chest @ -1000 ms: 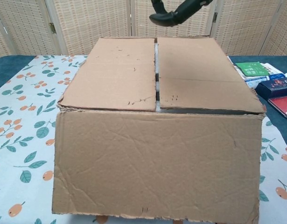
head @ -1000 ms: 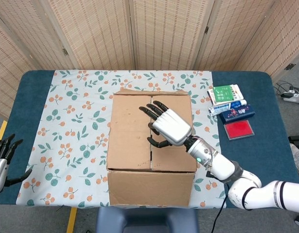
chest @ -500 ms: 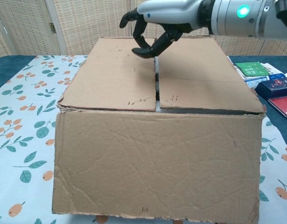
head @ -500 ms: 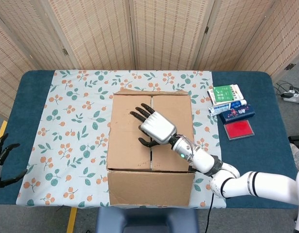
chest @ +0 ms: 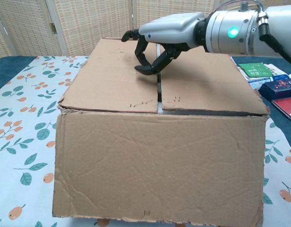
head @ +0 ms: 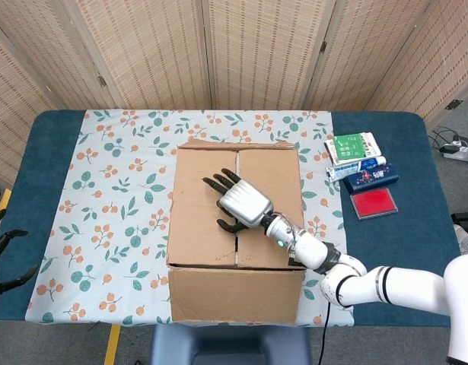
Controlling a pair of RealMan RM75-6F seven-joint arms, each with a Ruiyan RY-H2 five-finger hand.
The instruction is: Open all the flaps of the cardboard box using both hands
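Note:
The cardboard box (head: 237,228) stands mid-table with both top flaps lying flat and a narrow seam (chest: 158,87) between them. My right hand (head: 239,202) hovers low over the middle of the seam, palm down, fingers apart and curled toward the left flap (chest: 112,71). It holds nothing. From the chest view the right hand (chest: 157,45) has its dark fingertips (chest: 146,70) at or just above the cardboard by the seam; contact is unclear. My left hand (head: 1,257) shows only at the left frame edge, off the table, fingers apart and empty.
A green booklet (head: 353,146), a dark blue packet (head: 370,177) and a red pad (head: 374,202) lie on the blue table right of the box. A floral cloth (head: 112,175) covers the table under the box. Wicker screens stand behind.
My right hand has come left and down from above the right flap to the seam, fingers curling. My left hand has slid further out of the left edge.

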